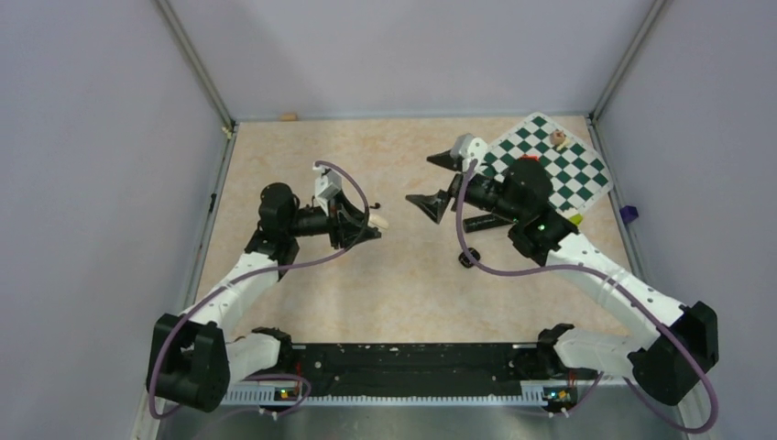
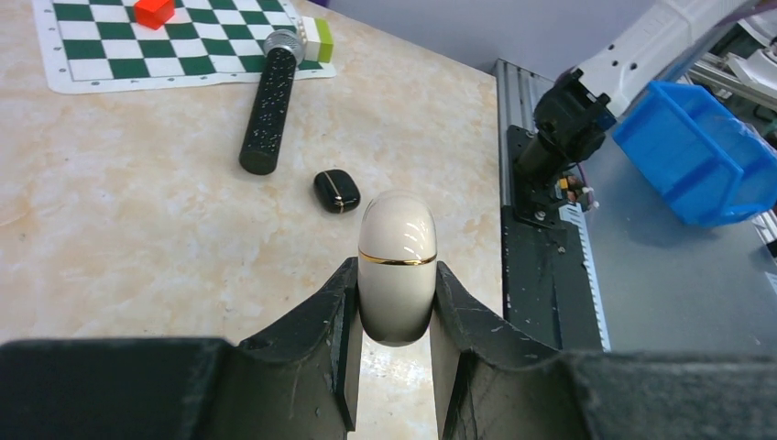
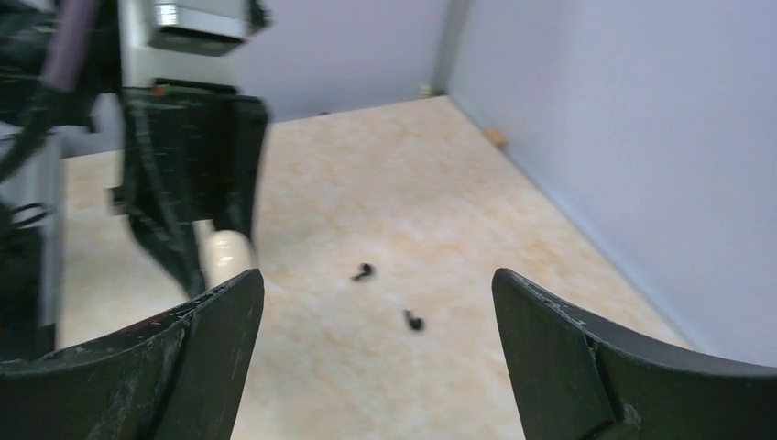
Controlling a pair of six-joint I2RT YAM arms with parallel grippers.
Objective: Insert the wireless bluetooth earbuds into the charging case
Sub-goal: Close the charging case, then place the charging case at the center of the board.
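My left gripper (image 2: 394,286) is clenched on a cream oval capsule (image 2: 396,234) with a thin gold band. The pads press it from both sides and its rounded end pokes out past the fingertips. That arm sits over the middle of the table (image 1: 302,302), a little toward the left edge.

My right gripper (image 1: 432,181) is released, jaws spread wide with nothing between them. It hangs above the table just off the chessboard mat (image 1: 586,170), which fills the far right corner.

The charging case (image 2: 336,191) lies on bare tabletop right of centre, apart from both grippers. It is on the near-edge side of the long black cylinder (image 2: 266,115) and close to that cylinder's plain end. A fine gold line crosses it, and it looks closed, though it is small in the left wrist view and I can't be sure. The cylinder's silver tip rests at the mat's edge beside a green and white block (image 2: 318,38), and a red block (image 2: 154,11) stands on the mat.

The wireless bluetooth earbuds (image 3: 364,271) are two tiny black specks lying apart from each other on open tabletop. They sit near the middle of the table, just past the left gripper's fingertips and well away from the case. They are too blurred to tell how they lie, and I can find only one of them in the overhead view.
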